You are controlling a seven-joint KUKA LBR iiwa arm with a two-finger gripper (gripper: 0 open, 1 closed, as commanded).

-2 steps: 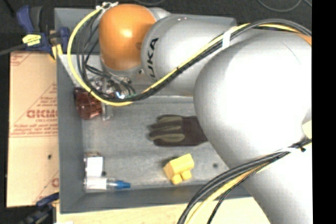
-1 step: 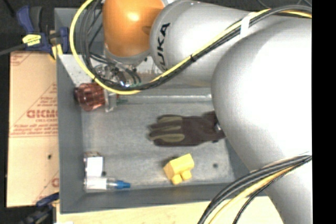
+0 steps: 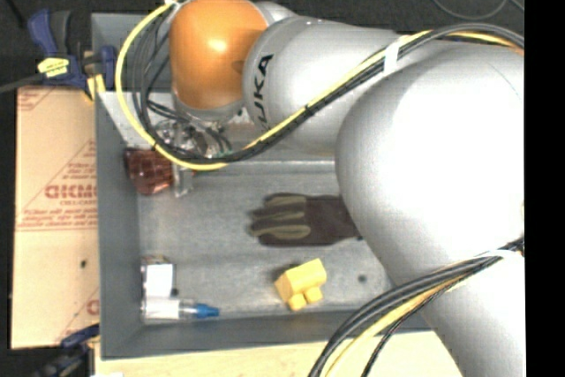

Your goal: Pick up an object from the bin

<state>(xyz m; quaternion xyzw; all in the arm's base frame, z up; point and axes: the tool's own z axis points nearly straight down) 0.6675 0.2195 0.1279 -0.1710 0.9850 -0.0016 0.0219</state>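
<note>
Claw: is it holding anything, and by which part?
Cannot be told: the claw sits beside a dark red see-through piece in the bin's upper-left corner, but the wrist hides any hold.

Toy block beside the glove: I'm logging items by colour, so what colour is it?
The toy block is yellow, clearest in the camera view.

The arm (image 3: 415,128) is reaching across the grey bin (image 3: 119,278) from the bin's right side, its broad silver links lying over the bin's right half. The wrist, wearing an orange cover (image 3: 207,44) and looped with yellow and black cables (image 3: 141,40), is pointing down over the bin's far-left corner, and the gripper (image 3: 183,156) is hanging beneath it, near the bin's left wall.
</note>
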